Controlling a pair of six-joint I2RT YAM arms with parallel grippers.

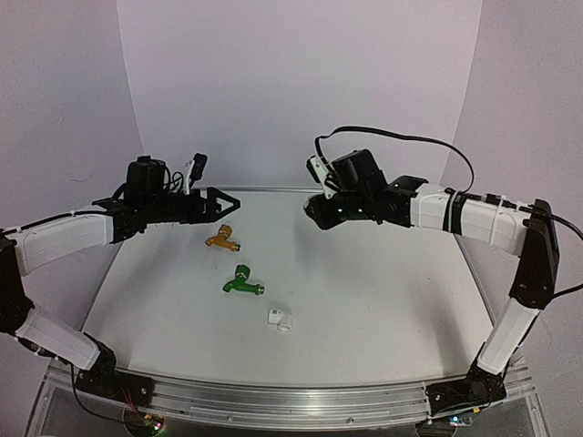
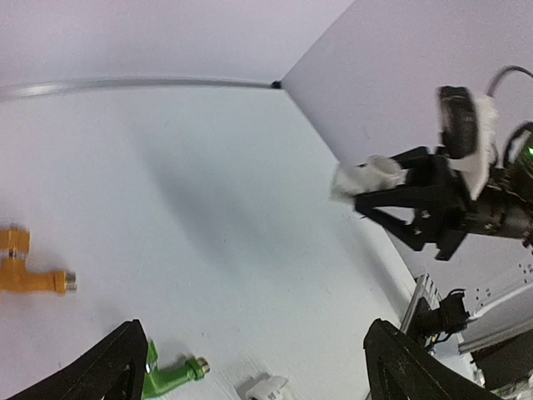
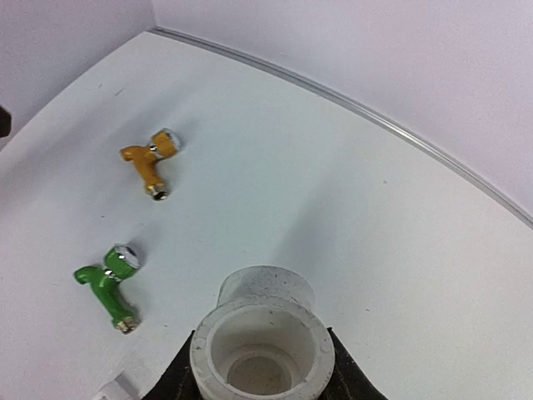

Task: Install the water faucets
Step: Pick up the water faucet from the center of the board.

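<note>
Two water faucets lie on the white table: the orange-yellow one (image 1: 222,239) (image 2: 29,275) (image 3: 150,162) and the green one (image 1: 243,283) (image 2: 171,375) (image 3: 108,287), a little nearer the arms. My left gripper (image 1: 223,205) (image 2: 258,367) hovers open and empty above the table, just behind the orange faucet. My right gripper (image 1: 314,211) (image 3: 262,362) is raised over the table's back middle, facing the left one. It is shut on a white pipe fitting (image 3: 262,337) (image 2: 371,175) whose open socket faces the right wrist camera.
A second white pipe fitting (image 1: 281,319) (image 2: 265,387) (image 3: 117,387) lies on the table in front of the green faucet. White walls stand close behind and beside the table. An aluminium rail (image 1: 291,401) runs along the near edge.
</note>
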